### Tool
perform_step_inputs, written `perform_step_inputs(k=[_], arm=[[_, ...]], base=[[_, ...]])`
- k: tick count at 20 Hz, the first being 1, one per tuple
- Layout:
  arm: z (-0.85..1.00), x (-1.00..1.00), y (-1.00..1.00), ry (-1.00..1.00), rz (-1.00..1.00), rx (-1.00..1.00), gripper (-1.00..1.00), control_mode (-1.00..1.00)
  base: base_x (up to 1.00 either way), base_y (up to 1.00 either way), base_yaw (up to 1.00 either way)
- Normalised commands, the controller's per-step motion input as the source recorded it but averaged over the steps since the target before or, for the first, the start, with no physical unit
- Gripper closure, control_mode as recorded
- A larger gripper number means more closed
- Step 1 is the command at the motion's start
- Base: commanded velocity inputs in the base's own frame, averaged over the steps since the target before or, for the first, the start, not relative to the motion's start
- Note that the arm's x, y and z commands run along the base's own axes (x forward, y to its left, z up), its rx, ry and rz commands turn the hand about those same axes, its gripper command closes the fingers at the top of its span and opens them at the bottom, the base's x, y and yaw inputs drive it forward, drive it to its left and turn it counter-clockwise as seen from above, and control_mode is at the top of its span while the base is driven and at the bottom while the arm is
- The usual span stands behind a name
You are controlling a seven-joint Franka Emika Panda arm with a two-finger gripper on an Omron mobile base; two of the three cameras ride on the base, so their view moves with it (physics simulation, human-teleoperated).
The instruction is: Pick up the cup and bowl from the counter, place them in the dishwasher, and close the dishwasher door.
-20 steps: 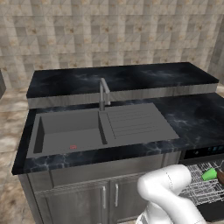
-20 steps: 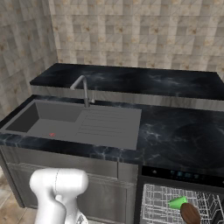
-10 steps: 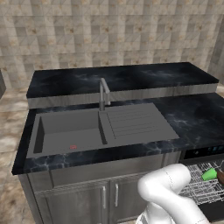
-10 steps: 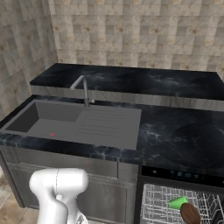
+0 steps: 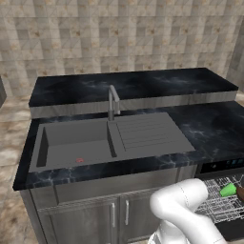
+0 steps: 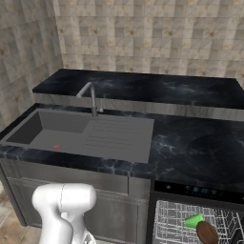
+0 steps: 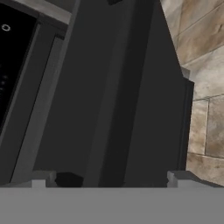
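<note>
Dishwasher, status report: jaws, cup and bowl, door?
Jaws wide open, empty. Cup and bowl lying in the dishwasher rack. Dishwasher door not yet shut, hand close against its dark panel. Nothing seen blocking.

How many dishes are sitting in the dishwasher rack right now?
2. The green cup lies on the white wire rack, and the brown bowl sits right beside it, nearer the front. More could be hidden past the picture's edge.
</note>
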Motion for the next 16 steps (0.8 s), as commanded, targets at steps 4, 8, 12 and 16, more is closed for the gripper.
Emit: perform_step_inputs(k=[4, 8, 12, 16], arm=[[0.0, 0.54, -0.08, 0.0, 0.0, 0.0, -1.0, -1.0], [0.0, 0.52, 0.0, 0.0, 0.0, 0.0, -1.0, -1.0], [0.0, 0.57, 0.0, 0.0, 0.0, 0.0, -1.0, -1.0], [0.0, 0.66, 0.0, 0.0, 0.0, 0.0, -1.0, -1.0]], base=[[0.0, 0.0, 0.0], [0.0, 0.0, 0.0], [0.0, 0.0, 0.0], [0.0, 0.0, 0.0]])
